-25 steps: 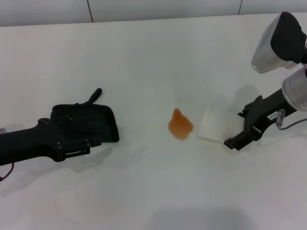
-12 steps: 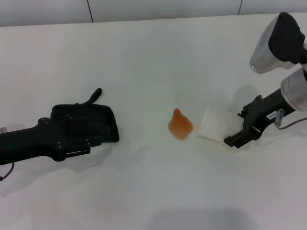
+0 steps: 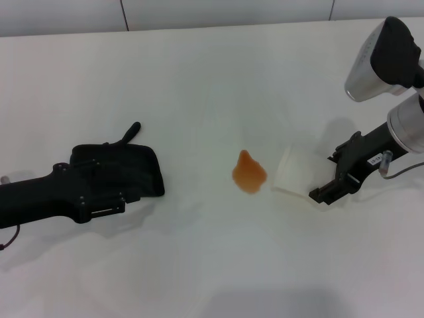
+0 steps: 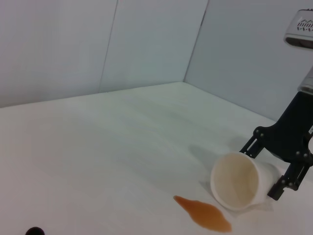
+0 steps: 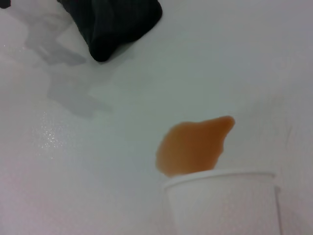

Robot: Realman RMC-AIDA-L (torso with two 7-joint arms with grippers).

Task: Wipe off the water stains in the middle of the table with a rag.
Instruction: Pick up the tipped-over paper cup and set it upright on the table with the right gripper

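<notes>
The water stains (image 3: 249, 173) are one small orange puddle in the middle of the white table (image 3: 199, 79), also seen in the left wrist view (image 4: 205, 218) and the right wrist view (image 5: 193, 147). At the left lies the black rag (image 3: 142, 169), its tail pointing away from me. My left gripper (image 3: 109, 182) hovers above it. My right gripper (image 3: 326, 176) is shut on a white plastic cup (image 3: 293, 173) lying on its side just right of the puddle, its mouth facing the puddle (image 4: 239, 181). A black finger (image 4: 281, 186) shows on each side of the cup.
The right arm's silver and black upper links (image 3: 384, 59) hang over the far right of the table. A wall (image 3: 199, 13) runs along the table's far edge.
Almost nothing differs. The right gripper and the cup have shifted very slightly. The left arm and the rag have stayed still.
</notes>
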